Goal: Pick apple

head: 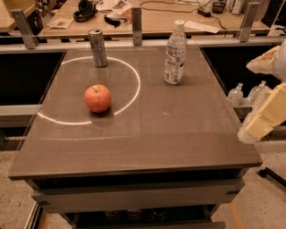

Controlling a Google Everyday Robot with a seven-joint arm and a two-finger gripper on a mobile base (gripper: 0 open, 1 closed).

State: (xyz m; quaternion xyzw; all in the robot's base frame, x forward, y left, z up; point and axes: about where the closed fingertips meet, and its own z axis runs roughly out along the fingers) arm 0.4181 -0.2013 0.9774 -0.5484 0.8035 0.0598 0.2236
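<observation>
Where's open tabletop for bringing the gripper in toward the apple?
The whole near half of the grey tabletop is bare, from the round red-orange apple across to the right edge, where the cream gripper hangs off-table. The far edge is tighter: silver can left, clear plastic bottle right.

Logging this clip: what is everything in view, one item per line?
apple: 1, red-orange, left of table centre, inside the ring
can: 1, silver-grey, upright, far left, on the ring line
bottle: 1, clear with white cap, upright, far right of table
ring: 1, white, drawn across the tabletop's left half
table: 1, dark brown
headphones: 1, black, behind the table, top left
claw: 1, cream, right edge of view, beside the table, holding nothing
</observation>
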